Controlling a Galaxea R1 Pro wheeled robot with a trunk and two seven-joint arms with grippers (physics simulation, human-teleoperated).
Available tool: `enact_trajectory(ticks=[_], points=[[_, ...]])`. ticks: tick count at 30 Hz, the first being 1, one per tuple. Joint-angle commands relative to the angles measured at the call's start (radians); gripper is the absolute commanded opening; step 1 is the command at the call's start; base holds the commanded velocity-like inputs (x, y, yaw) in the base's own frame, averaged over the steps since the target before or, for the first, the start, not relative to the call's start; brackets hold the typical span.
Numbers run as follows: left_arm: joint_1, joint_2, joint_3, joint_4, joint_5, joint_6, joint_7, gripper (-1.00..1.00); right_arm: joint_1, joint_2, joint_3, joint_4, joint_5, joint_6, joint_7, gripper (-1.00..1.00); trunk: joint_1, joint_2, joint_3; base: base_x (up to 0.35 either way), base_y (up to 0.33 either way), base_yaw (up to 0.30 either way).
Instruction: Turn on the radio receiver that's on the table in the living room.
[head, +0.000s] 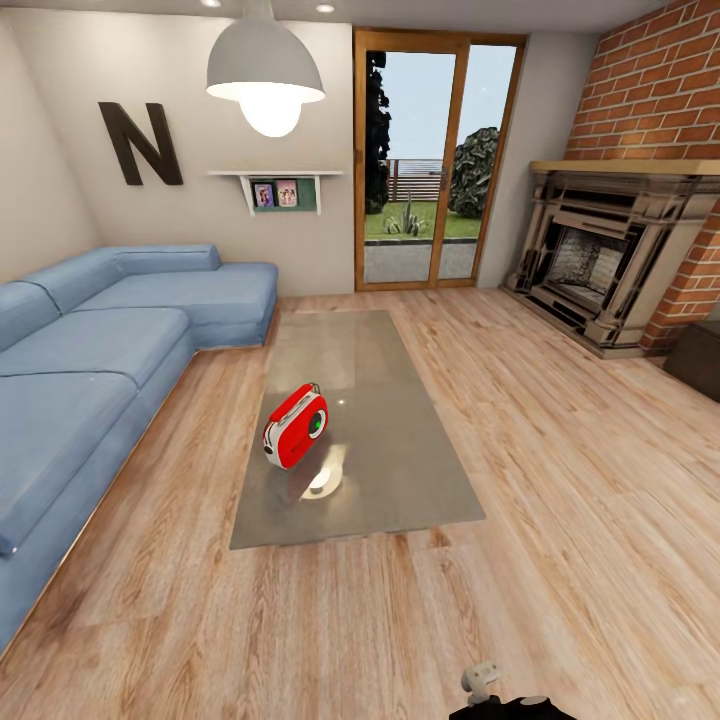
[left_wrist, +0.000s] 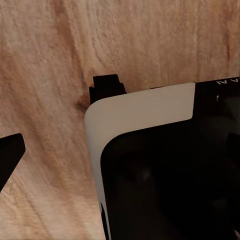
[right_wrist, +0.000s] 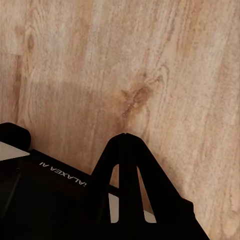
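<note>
Robot base (head: 500, 700) stands well short of the surface (head: 400, 470); radio receiver (head: 295, 428) lies ahead, slightly leftward. Right claw (right_wrist: 125, 137) pressed together; left claw's state I cannot tell.

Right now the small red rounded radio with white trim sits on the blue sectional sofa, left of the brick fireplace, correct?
Not quite. The small red rounded radio with white trim sits on the long low glossy grey table, not on the blue sectional sofa. The head view shows it. It is indeed left of the brick fireplace.
</note>
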Motion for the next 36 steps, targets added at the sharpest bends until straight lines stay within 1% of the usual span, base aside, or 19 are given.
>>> enact_trajectory(ticks=[1,36], points=[[0.0,0.0,0.0,0.0,0.0,0.0,0.0,1.0,0.0,0.0,0.0,0.0,0.0,0.0,0.0,-1.0,0.0,0.0,0.0,0.0,0.0,0.0],[0.0,0.0,0.0,0.0,0.0,0.0,0.0,1.0,0.0,0.0,0.0,0.0,0.0,0.0,0.0,-1.0,0.0,0.0,0.0,0.0,0.0,0.0]])
